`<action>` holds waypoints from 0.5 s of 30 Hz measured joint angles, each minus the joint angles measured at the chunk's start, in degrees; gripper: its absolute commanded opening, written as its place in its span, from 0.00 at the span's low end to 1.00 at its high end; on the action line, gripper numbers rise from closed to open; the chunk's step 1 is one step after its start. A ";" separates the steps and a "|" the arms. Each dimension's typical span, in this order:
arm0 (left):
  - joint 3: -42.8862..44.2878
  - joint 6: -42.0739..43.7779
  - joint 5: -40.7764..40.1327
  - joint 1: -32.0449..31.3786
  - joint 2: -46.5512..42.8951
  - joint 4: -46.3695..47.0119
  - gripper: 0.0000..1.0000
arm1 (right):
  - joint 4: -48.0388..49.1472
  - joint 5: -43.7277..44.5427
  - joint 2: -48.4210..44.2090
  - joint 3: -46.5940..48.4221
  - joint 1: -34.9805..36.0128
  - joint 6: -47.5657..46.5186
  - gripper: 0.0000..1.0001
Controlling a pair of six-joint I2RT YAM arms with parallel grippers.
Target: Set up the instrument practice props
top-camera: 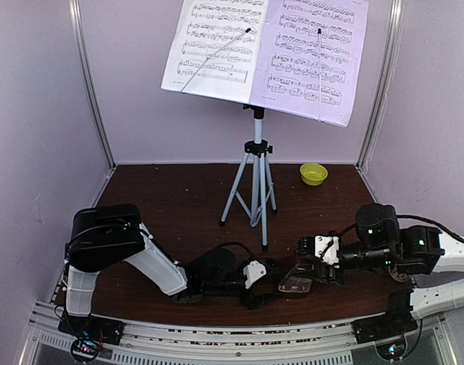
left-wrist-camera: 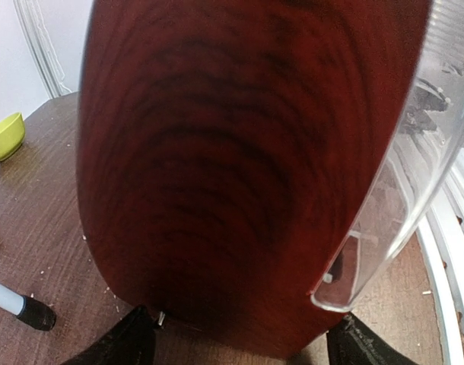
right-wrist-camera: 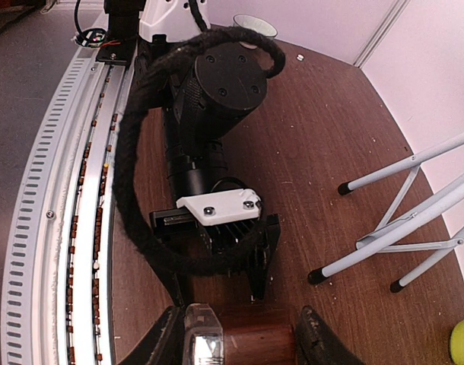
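though mostly hidden in the top view, found the metronome low on the table, just in front of the tripod and a little to its right. noted the left gripper clasped on the red-brown body, dark fingers pressed to either side in the left wrist view. noted the clear cover tilted off that body, on the side farther to the tripod's right. found the right gripper reaching across from the tripod's right, clamped as well: fingers tight against cover and wood-grained body, no gap to be made out. saw two sheet-music pages side by side high atop the tripod, a thin wire arm laid across each. spotted a yellow-green bowl behind the tripod and to its right, well apart from both grippers.
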 measured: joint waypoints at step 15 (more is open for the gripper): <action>0.00 0.00 0.04 0.11 0.00 0.00 0.74 | 0.55 0.07 0.44 0.02 0.00 0.02 0.07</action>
